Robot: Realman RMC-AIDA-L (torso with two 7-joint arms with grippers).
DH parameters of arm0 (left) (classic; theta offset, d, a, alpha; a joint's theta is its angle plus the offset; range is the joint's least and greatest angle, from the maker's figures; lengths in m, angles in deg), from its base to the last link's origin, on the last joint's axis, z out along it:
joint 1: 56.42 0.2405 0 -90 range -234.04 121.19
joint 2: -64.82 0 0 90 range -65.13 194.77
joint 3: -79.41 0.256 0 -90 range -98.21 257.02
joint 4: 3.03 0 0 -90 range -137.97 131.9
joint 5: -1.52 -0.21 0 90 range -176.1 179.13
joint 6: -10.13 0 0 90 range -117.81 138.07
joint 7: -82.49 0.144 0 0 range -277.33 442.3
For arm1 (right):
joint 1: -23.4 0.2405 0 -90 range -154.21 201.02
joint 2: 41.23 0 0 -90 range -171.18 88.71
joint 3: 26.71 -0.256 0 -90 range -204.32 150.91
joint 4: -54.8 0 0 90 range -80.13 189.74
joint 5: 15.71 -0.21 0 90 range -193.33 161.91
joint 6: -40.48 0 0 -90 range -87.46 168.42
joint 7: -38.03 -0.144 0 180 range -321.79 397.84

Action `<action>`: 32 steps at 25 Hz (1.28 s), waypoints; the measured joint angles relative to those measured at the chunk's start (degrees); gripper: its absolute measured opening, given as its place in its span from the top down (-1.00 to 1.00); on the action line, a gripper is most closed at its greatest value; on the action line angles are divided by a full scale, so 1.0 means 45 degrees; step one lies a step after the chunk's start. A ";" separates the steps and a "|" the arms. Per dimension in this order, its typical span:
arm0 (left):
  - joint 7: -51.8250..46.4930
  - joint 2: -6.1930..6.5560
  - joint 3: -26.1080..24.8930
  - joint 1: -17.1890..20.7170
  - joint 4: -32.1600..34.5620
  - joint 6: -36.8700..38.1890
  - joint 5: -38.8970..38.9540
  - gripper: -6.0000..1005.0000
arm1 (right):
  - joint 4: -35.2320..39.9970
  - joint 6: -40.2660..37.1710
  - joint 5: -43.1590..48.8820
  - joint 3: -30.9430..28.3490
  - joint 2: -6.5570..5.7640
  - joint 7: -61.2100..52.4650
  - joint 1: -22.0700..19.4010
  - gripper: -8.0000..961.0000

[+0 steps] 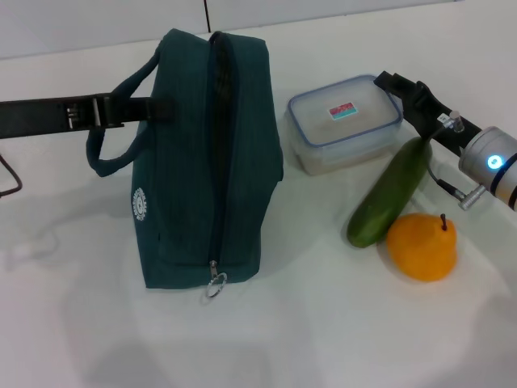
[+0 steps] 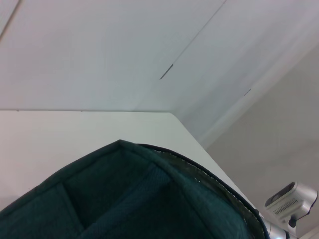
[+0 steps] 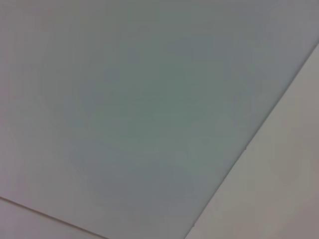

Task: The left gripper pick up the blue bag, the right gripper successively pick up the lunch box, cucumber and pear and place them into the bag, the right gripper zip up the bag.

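Observation:
The blue bag (image 1: 202, 162) stands upright on the white table, its top zipper parted in a dark slit and the ring pull (image 1: 215, 284) hanging at the near end. My left gripper (image 1: 157, 109) reaches in from the left through the loop handle (image 1: 105, 158) and is shut on the bag's upper side. The bag fills the lower part of the left wrist view (image 2: 129, 199). The lunch box (image 1: 346, 123) lies right of the bag. The cucumber (image 1: 392, 192) and the pear (image 1: 422, 246) lie beside it. My right gripper (image 1: 397, 85) hovers at the lunch box's far right corner.
The table's far edge (image 1: 339, 16) runs behind the bag and the lunch box. Bare table (image 1: 323, 323) lies in front of the bag. A black cable (image 1: 8, 178) shows at the left edge. The right wrist view shows only plain pale surfaces.

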 joint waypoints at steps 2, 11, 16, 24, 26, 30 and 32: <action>0.0002 0.0001 0.0001 -0.0018 0.0000 -0.0001 0.0000 0.85 | -0.0008 -0.0015 -0.0001 0.0000 0.0000 0.0000 -0.0015 0.09; 0.0003 0.0001 -0.0001 -0.0040 -0.0117 -0.0002 0.0000 0.85 | -0.0081 -0.0253 0.0000 0.0006 -0.0028 0.0000 -0.0211 0.48; 0.0003 0.0000 -0.0001 -0.0046 -0.0155 -0.0002 0.0000 0.85 | -0.0014 -0.0850 0.0005 0.0167 -0.0044 0.0000 -0.0443 0.55; 0.0003 0.0001 0.0000 0.0006 -0.0180 -0.0001 0.0000 0.85 | 0.0066 -0.1680 0.0002 0.0399 -0.0078 0.0000 -0.0693 0.73; 0.0003 0.0000 -0.0001 0.0020 -0.0180 -0.0001 0.0000 0.85 | 0.0116 -0.1723 0.0002 0.0512 -0.0093 0.0000 -0.0710 0.76; 0.0002 0.0000 -0.0002 0.0033 -0.0179 -0.0001 0.0000 0.85 | 0.0237 -0.1813 0.0012 0.0714 -0.0091 0.0000 -0.0727 0.79; 0.0003 0.0001 -0.0001 0.0033 -0.0179 -0.0001 0.0000 0.85 | 0.0290 -0.1919 0.0016 0.0812 -0.0089 0.0001 -0.0727 0.79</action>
